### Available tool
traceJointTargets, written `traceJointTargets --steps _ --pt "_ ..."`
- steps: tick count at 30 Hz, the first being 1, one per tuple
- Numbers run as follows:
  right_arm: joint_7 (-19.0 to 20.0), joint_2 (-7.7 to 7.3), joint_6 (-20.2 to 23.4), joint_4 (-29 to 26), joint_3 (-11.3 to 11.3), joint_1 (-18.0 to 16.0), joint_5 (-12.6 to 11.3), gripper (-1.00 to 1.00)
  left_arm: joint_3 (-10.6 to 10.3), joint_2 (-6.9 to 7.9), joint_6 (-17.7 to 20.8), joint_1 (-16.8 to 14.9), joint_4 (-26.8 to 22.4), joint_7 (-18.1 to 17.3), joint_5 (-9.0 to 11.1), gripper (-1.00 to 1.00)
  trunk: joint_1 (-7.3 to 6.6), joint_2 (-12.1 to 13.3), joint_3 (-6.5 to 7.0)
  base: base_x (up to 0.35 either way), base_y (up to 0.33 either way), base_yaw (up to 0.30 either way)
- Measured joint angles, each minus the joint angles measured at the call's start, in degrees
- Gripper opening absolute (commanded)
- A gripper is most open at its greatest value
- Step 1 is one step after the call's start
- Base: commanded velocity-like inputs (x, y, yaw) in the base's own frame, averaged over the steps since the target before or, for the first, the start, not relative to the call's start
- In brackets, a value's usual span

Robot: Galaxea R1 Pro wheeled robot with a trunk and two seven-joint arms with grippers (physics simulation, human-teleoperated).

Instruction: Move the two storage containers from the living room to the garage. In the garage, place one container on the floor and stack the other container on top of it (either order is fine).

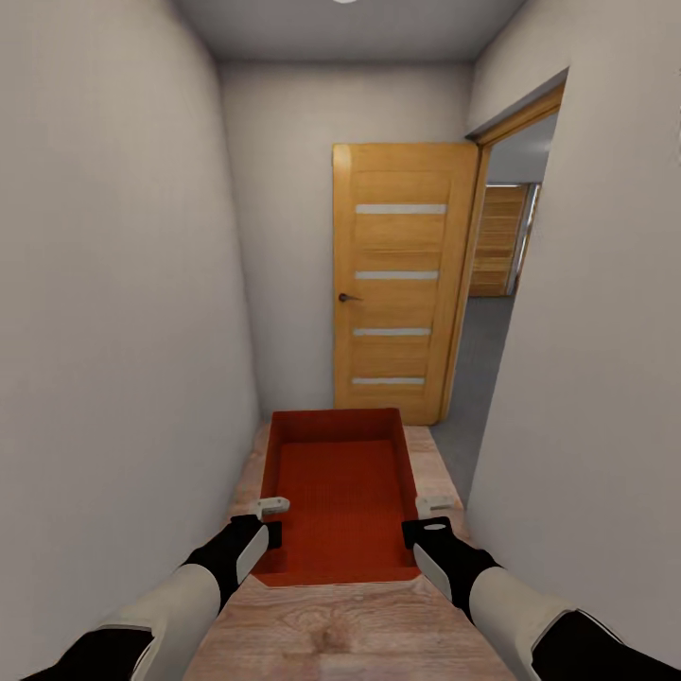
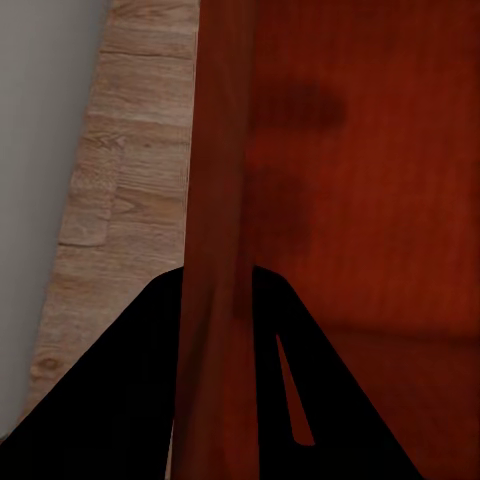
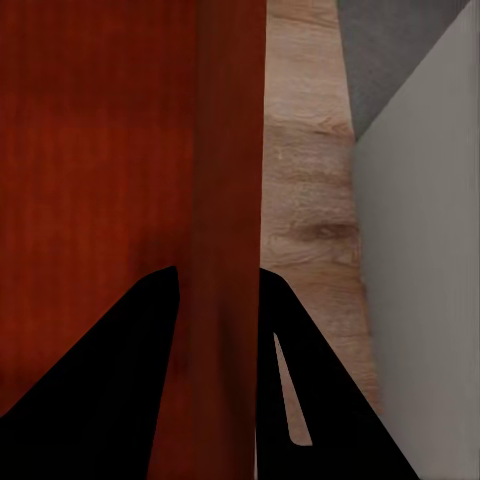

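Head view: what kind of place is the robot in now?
Probably a narrow indoor hallway: pale walls close on both sides, a light wood-plank floor, and an open wooden door ahead beside a doorway.

Readable text: none.
Storage container point(image 1: 340, 482): plain orange-red walls and base, no label or marking.
Door point(image 1: 402, 284): plain wood with pale horizontal strips, no sign or number.
Walls point(image 1: 113, 284): bare, no lettering.

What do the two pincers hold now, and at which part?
Both hold one orange-red box. The left pincer clamps its left side wall, the right pincer its right side wall, near the end closest to the robot.
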Motion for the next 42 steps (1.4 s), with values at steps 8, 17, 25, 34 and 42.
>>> traceJointTargets --steps 8,17,25,34,42 --pt "0.01 0.01 0.0 0.02 0.02 -0.02 0.0 -1.0 0.0 0.01 0.0 0.01 -0.02 0.01 0.02 -1.0 0.0 0.0 0.0 0.322 0.078 -0.119" --pt "0.02 0.01 0.0 0.01 0.01 0.0 -0.01 -1.0 0.0 0.01 0.03 0.01 -0.02 0.01 0.01 -1.0 0.0 0.0 0.0 0.322 0.078 -0.002" --pt "0.02 0.01 0.0 0.02 0.02 -0.02 0.0 -1.0 0.0 0.01 0.0 0.01 -0.02 0.01 0.02 -1.0 0.0 0.0 0.0 0.322 0.078 0.0" --pt "0.01 0.01 -0.01 0.02 0.01 -0.02 0.01 -1.0 0.0 0.01 0.0 0.01 -0.02 0.0 0.02 -1.0 0.0 0.0 0.0 0.322 0.019 0.0" --pt "0.01 0.01 -0.01 0.02 0.02 -0.02 0.01 -1.0 0.0 0.01 0.01 0.01 -0.02 0.0 0.02 -1.0 0.0 0.0 0.0 0.322 0.0 0.0"
